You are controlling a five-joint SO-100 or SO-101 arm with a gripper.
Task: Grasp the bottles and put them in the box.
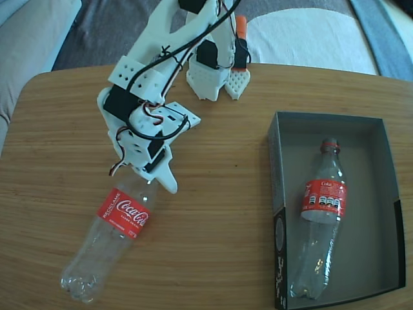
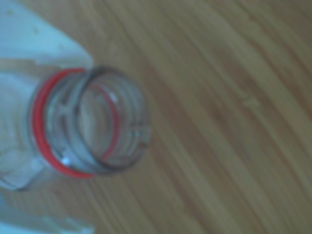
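fingers [image 1: 151, 181] open around the bottle [image 1: 116, 226] neck, lower left; we lift level, then clear the box [image 1: 279, 194] wall.

- Table [image 1: 213, 213]: light wood with a fine horizontal grain and rounded far corners, filling most of the fixed view; in the wrist view the same grain runs diagonally and is blurred.
- Floor covering beyond the far edge [image 1: 110, 29]: grey.
- Pale rounded patch [image 1: 310, 35]: white, lying on the grey.
- Light upholstered furniture [image 1: 29, 39]: at upper left.
- Illumination: bright, even daylight.
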